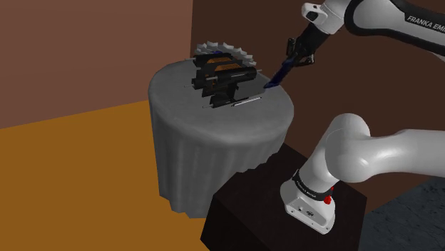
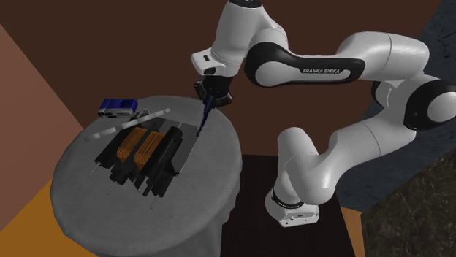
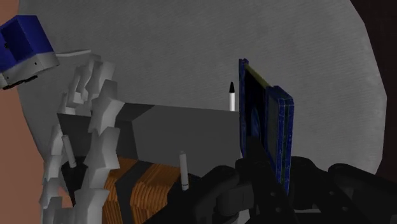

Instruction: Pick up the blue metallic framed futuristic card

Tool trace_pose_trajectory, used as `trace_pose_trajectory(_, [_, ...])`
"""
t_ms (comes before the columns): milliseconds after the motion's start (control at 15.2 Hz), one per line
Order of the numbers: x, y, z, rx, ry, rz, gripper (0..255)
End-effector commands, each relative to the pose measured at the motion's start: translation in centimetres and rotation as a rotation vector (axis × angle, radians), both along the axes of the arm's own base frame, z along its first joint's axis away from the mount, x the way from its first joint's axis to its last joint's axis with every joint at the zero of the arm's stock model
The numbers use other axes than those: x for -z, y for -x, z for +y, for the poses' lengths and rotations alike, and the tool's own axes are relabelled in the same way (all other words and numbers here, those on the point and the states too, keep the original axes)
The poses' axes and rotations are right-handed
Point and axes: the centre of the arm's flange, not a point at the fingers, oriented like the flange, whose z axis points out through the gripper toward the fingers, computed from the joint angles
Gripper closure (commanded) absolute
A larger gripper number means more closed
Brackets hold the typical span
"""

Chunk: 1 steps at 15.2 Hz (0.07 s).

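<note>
Grey draped table (image 1: 178,96) bears black-orange device (image 2: 142,157) and blue box (image 2: 119,107).

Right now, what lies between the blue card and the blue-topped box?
A pale toothed ring and the black-orange device stand between the card and the box, plain in the second exterior view.

card (image 3: 267,127) in the black gripper (image 1: 290,58) — deep blue, mottled, with a pale stripe along its edge. table (image 3: 191,51) under it plain grey. beside the gripper, a black device (image 2: 166,157) with ribbed orange blocks (image 2: 139,144) and a white, black-tipped pen (image 3: 232,97); farther off — a blue-and-grey box (image 3: 22,48).
</note>
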Motion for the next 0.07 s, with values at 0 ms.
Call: trace_pose_trajectory(0, [-0.28, 0.00, -0.02, 0.000, 0.000, 0.000, 255])
